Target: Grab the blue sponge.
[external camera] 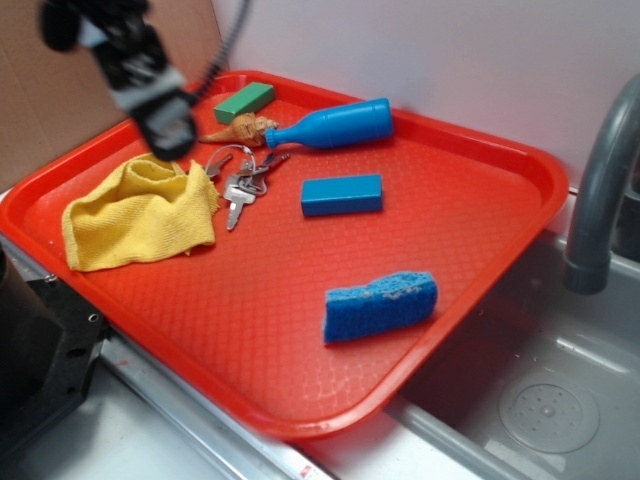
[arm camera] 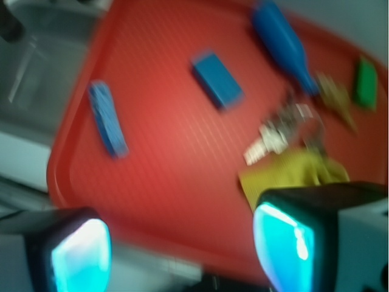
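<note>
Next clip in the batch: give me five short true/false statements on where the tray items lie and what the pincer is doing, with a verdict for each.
1. The blue sponge lies near the tray's edge on the sink side. True.
2. The pincer is shut on the sponge. False: it is open and empty, far from the sponge.
3. The yellow cloth covers the blue block. False: they lie apart, with the keys between them.
4. The blue bottle lies on its side. True.
5. The green block touches the sponge. False: it sits at the tray's far corner.
</note>
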Robot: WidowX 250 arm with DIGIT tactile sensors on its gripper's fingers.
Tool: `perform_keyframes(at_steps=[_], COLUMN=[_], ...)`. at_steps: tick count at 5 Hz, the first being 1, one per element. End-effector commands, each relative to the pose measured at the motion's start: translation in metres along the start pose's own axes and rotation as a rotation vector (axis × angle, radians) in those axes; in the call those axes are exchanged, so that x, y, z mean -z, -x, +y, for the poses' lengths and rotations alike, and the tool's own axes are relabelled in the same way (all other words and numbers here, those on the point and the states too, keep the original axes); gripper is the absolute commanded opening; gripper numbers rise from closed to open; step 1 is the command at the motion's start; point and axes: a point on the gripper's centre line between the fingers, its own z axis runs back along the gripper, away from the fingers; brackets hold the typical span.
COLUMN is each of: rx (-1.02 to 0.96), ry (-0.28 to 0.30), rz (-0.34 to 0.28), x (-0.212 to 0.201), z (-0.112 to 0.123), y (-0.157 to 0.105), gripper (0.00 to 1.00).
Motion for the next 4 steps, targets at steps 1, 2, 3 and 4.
perform_keyframes(at_steps=[1,2,3,4], rx=[0.080,0.080,0.080,0.102], ry=[0.004,0.004,0.004,0.055], rz=[-0.040,-0.040,-0.040,-0.021], x=[0.023,0.023,0.023,0.053], z=[-0.035,-0.035,-0.035,-0.036], y=[-0.025,-0.025,-0.025,-0.028], gripper=[1.00,1.00,1.00,1.00])
